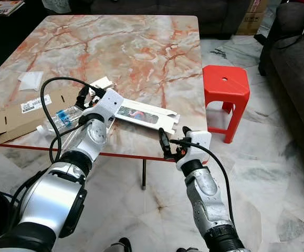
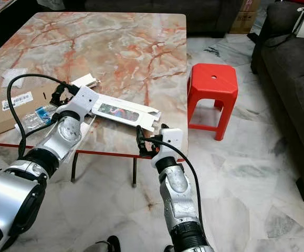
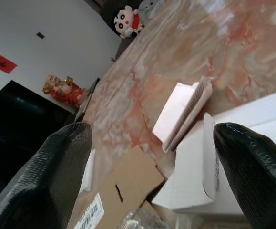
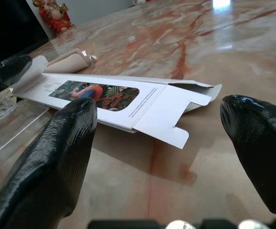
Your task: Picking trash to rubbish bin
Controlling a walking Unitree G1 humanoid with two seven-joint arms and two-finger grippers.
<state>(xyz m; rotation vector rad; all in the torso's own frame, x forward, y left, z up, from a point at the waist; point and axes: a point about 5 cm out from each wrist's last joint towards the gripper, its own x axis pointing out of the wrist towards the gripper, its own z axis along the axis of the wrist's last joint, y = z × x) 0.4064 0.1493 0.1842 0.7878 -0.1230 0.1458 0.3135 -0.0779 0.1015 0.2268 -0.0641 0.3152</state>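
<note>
On the marble table (image 1: 141, 47) nothing looks binned yet. Leftmost lies flattened brown cardboard (image 1: 20, 113), then a crumpled plastic bottle (image 1: 62, 118). The left gripper (image 1: 86, 94) hovers over them, fingers spread, holding nothing. A long white box (image 1: 146, 116) lies further right. The right gripper (image 1: 166, 144), also spread and empty, faces its flap at the table edge.

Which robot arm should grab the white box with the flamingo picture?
Probably the right. The right gripper is open at the table edge, facing the white box end. The left gripper sits past its far end.
</note>
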